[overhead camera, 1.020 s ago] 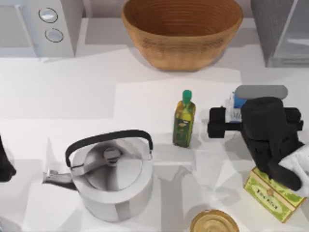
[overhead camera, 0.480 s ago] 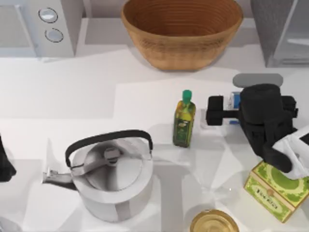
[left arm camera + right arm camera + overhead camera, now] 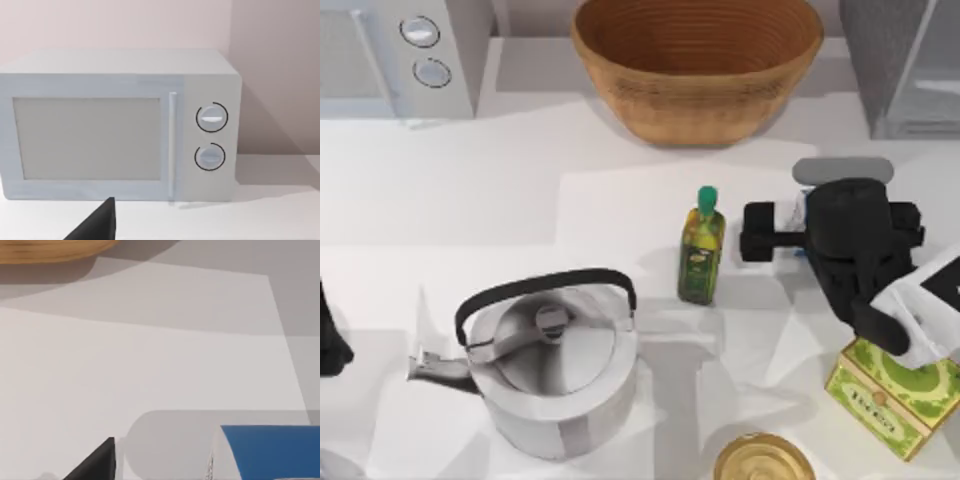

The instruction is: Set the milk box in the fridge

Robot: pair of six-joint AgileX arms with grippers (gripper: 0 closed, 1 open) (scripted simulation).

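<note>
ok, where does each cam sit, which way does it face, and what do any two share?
Top: above the table, looking down; right gripper at the milk box, left arm parked at the table's left edge.
Left wrist: on the left arm, level, facing the microwave; one dark fingertip shows.
Right wrist: on the right arm, facing the tabletop, milk box close.
Shared: top and right wrist both show the milk box and the basket.

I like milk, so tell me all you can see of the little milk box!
The milk box is a small white carton with a blue top; the right wrist view shows that blue top and a white side with tiny lettering. It looks like cardboard. It sits on the table's right side, right of the oil bottle, mostly hidden under the right end effector. Whether the fingers are touching it can't be seen.
</note>
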